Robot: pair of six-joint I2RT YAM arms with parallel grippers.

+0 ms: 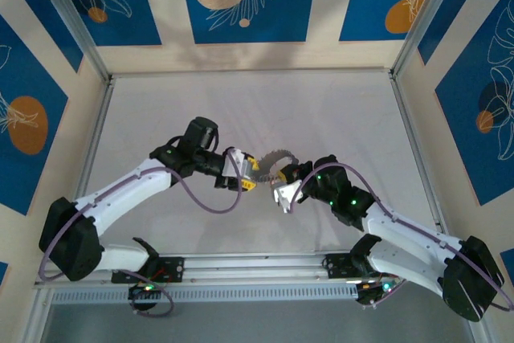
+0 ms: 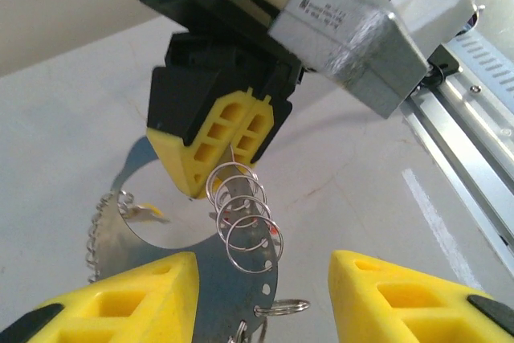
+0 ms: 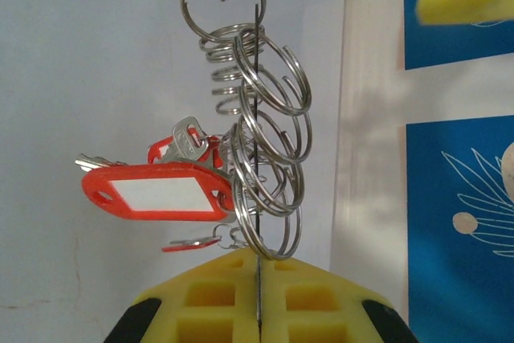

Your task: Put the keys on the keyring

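Yellow right fingers are clenched on the thin edge of the keyring, held in the air over the middle of the tabletop, toward its near edge. Left fingers stand released either side of it. The metal looks stiff, light and slippery. Its dangling split rings and keys will likely swing, so pinch the flat band.

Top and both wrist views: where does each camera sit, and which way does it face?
Top: above and behind the robot, facing down on the table; left pincer and right pincer show.
Left wrist: faces past its open fingers toward the right pincer.
Right wrist: faces past its shut fingers toward the red tag.
Shared: the keyring, all three.
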